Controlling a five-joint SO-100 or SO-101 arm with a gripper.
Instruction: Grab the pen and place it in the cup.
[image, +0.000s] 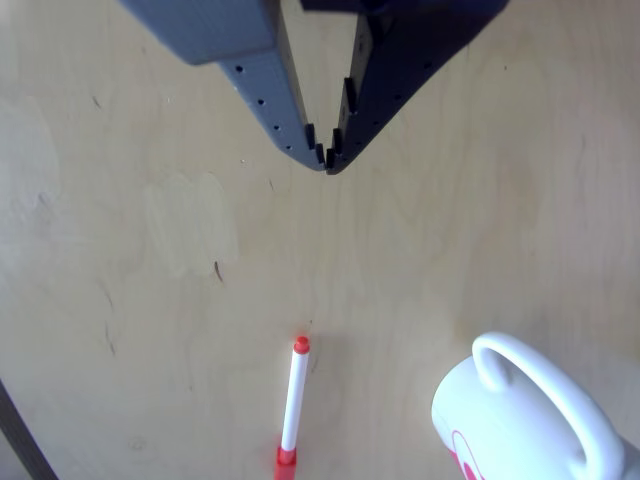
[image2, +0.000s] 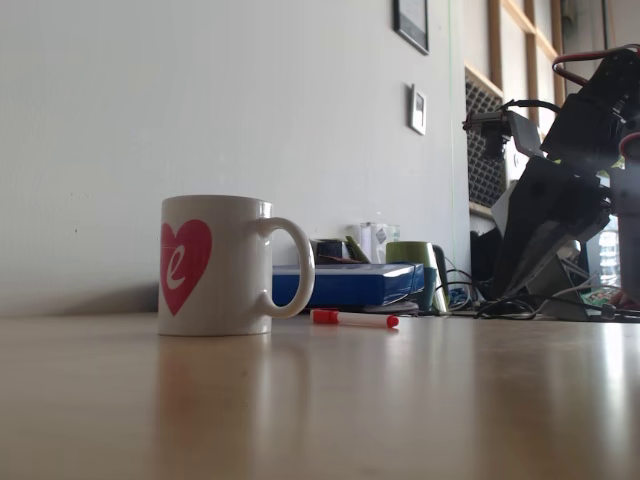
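Note:
The pen lies on the wooden table near the bottom edge of the other view, its small red tip toward the gripper and its red cap at the frame edge. My gripper hangs above and beyond it, fingertips together with nothing between them. The white cup stands at the bottom right, handle on its upper right side. In the fixed view the cup shows a pink heart and stands upright at the left. The pen lies just right of its handle. The dark arm is at the far right, well away from both.
A blue box, a green container and loose cables sit at the back of the table by the wall. Bare wood stretches between the gripper and the pen.

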